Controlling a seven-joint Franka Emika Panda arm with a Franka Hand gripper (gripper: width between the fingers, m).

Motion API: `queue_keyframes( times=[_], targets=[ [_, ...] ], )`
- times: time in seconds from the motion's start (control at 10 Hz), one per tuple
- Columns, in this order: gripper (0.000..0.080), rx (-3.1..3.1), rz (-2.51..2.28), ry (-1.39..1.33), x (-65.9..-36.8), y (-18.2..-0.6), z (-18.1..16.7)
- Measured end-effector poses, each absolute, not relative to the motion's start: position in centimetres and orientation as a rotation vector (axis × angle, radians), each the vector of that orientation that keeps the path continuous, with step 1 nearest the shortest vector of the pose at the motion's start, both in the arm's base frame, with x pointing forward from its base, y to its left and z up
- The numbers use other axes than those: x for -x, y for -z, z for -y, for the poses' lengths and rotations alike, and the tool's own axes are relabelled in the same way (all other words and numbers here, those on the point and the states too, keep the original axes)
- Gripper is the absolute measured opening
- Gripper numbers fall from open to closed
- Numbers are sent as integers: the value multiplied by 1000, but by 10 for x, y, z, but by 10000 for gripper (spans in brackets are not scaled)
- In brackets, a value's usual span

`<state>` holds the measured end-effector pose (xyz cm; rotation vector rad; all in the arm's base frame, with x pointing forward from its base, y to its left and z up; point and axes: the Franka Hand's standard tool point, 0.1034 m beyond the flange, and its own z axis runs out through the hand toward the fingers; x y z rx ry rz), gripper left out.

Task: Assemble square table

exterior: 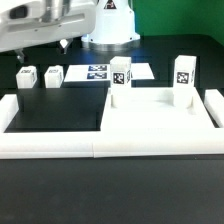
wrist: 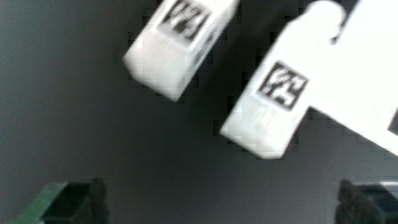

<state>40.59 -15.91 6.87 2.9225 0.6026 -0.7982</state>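
Note:
The square table's white slab (exterior: pixel 150 112) lies flat inside the rail, toward the exterior view's right. Two tagged leg blocks stand upright on it, one (exterior: pixel 121 78) at its back left and one (exterior: pixel 184 76) at its back right. Two more leg blocks (exterior: pixel 27 77) (exterior: pixel 53 75) lie on the black table at the back left. My gripper (exterior: pixel 42 50) hangs above those two, open and holding nothing. The wrist view shows both loose blocks (wrist: pixel 178 45) (wrist: pixel 276 95) lying below, ahead of the gripper (wrist: pixel 217 205), whose dark fingertips (wrist: pixel 71 205) stand far apart with only dark table between them.
A long white border rail (exterior: pixel 110 146) runs along the front and turns up both sides. The marker board (exterior: pixel 100 72) lies flat behind the slab. The arm's white base (exterior: pixel 110 25) stands at the back centre.

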Motion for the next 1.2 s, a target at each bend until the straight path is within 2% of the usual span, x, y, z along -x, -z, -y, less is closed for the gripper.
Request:
queue_keyframes(
  times=[0.1,0.5,0.6,0.8,1.2],
  targets=[
    [649,-2997,-402,823,-406,-60,168],
    [649,-2990,-414,848,-406,-56,162],
    [649,-2926,-244,1048,-391,-51,149],
    [649,-2778,-131,1363,-382,-46,139],
    [649,-2756,-181,1413,-387,-39,138]
  ],
)
